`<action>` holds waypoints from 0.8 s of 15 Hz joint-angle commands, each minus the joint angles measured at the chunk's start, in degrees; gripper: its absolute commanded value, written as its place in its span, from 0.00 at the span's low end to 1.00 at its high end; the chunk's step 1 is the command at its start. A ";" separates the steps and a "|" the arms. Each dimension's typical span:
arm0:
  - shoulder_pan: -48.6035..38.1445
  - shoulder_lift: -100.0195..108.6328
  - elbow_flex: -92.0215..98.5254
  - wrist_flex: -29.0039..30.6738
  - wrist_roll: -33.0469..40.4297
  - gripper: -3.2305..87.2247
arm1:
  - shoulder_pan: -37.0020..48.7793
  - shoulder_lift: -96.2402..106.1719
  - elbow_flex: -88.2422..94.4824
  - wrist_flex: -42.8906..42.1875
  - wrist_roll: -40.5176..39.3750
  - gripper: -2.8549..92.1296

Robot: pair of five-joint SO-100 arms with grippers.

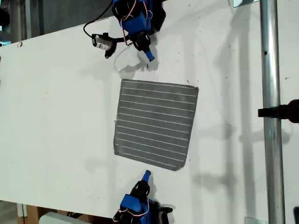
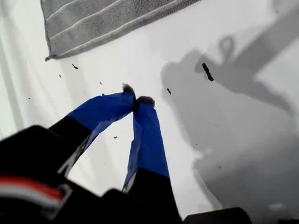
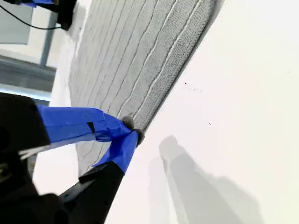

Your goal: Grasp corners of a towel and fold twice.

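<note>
Clenched first claw (image 2: 136,100), clenched second claw (image 3: 132,130) beside flat towel (image 1: 156,123), no readable writing

The towel (image 1: 156,124) lies flat on the table (image 1: 56,116), about midway across the exterior view. My first gripper (image 1: 149,56) sits beyond its far edge, my second gripper (image 1: 146,175) just off its near edge, both clear of the cloth
</note>
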 commanded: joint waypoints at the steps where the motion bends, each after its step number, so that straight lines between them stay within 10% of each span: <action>1: -1.49 0.18 0.26 0.09 -21.80 0.01 | 1.05 0.09 -0.70 0.88 0.35 0.03; 3: -1.05 0.18 0.26 0.09 -42.71 0.05 | 1.23 0.09 -0.70 0.79 -0.09 0.03; 9: 4.31 0.18 -1.58 -5.98 -34.45 0.00 | 1.85 0.09 -3.16 -1.58 0.35 0.03; 12: 3.78 -1.41 -11.07 2.11 -35.33 0.00 | 0.70 -7.03 -12.13 -2.20 -0.97 0.03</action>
